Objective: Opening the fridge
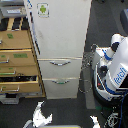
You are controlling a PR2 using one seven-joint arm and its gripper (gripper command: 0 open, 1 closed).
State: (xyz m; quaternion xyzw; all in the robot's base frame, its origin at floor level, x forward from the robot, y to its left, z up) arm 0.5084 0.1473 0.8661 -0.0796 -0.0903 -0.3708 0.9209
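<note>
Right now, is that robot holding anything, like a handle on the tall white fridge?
Nothing is held. The two pale gripper fingers at the bottom edge hang spread, apart from the tall white fridge, its door shut.

The robot's body [116,67] was white and rounded, with a white panel carrying blue lettering. A white cylindrical segment [114,44] rose near its top, pale cables [89,65] looped beside it, and its base was dark.

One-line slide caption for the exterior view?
Tall white fridge, upper door shut, beside a tan wooden drawer cabinet; white-and-blue robot body waits nearby.
</note>
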